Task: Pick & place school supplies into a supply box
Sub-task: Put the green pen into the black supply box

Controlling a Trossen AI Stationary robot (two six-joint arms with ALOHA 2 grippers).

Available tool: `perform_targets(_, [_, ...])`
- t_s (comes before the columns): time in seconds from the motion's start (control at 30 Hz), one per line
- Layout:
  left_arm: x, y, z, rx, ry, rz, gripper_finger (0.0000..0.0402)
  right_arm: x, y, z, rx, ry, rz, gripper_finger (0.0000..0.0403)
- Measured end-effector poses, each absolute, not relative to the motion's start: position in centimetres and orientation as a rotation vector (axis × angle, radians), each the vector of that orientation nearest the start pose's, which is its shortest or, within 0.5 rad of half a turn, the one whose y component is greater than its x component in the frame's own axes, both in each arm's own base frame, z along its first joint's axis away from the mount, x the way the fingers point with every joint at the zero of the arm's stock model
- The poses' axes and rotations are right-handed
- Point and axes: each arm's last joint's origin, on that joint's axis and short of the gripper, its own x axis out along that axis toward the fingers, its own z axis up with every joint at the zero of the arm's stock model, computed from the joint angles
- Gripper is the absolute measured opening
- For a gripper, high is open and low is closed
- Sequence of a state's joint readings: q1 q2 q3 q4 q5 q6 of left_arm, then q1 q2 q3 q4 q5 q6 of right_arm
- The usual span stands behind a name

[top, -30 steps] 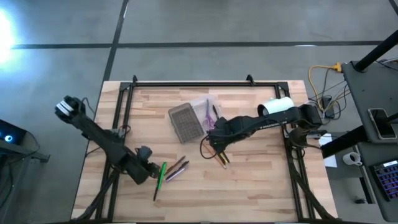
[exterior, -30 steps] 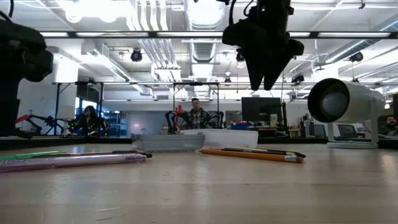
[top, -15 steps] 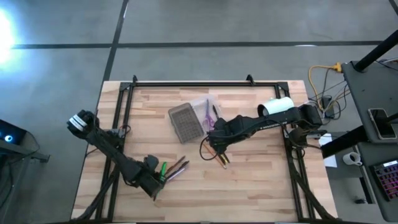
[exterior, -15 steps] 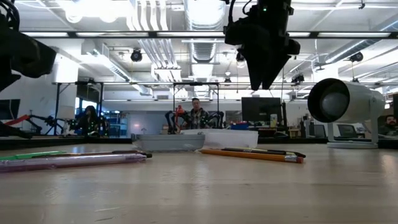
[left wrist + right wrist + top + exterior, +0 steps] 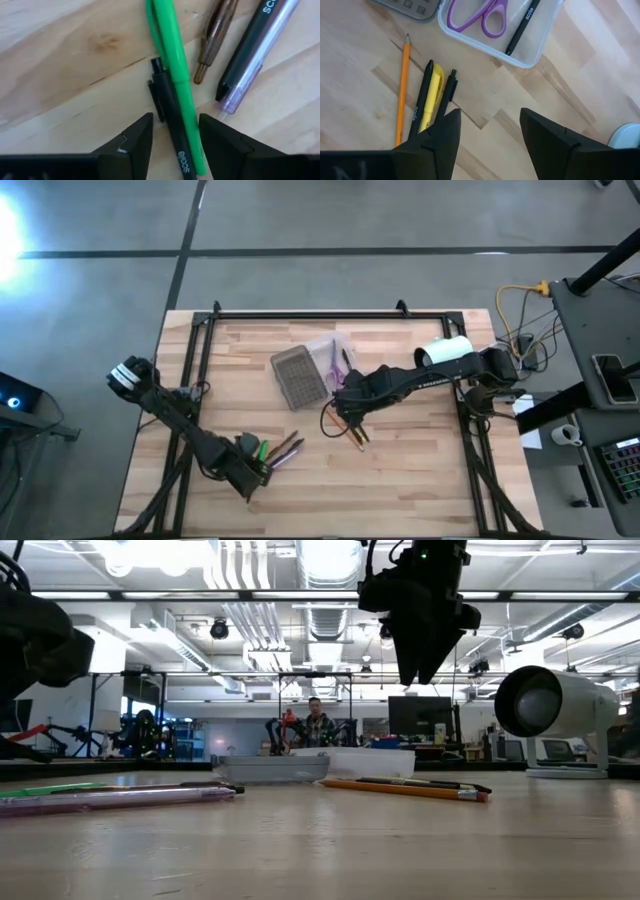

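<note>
My left gripper (image 5: 175, 144) is open, close over the table near its near-left part (image 5: 255, 470). Its fingers stand on either side of a black pen (image 5: 167, 117) and a green pen (image 5: 175, 75) without touching them. A brown pen, a dark pen and a clear purple pen lie beside these. My right gripper (image 5: 490, 135) is open and hangs high over mid-table (image 5: 415, 675). Below it lie an orange pencil (image 5: 402, 90), a yellow pen (image 5: 432, 100) and two black pens. The supply box's clear half (image 5: 540, 37) holds purple scissors (image 5: 477, 15) and a black pen (image 5: 522, 27).
The box's grey ribbed half (image 5: 298, 377) lies open beside the clear half (image 5: 335, 355) at the table's far middle. A white cylinder (image 5: 443, 350) stands toward the far right. Black frame rails run along the table's left, right and far sides. People sit in the room behind.
My left gripper has moved toward the table's near edge and slightly right, along the green pen to its near end. The pens and the right arm have stayed where they were.
</note>
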State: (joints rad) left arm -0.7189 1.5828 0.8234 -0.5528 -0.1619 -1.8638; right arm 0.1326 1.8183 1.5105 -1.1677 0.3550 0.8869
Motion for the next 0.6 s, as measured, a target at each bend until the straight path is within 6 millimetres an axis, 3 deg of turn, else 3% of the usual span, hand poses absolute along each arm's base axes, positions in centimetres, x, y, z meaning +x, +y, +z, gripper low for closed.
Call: perform_targets(0.6, [20.02, -16.91, 15.03, -1.013, 1.144, 0.708, 0.0145, 34.41, 3.59, 24.79, 0.386, 1.214, -0.781, 0.0196])
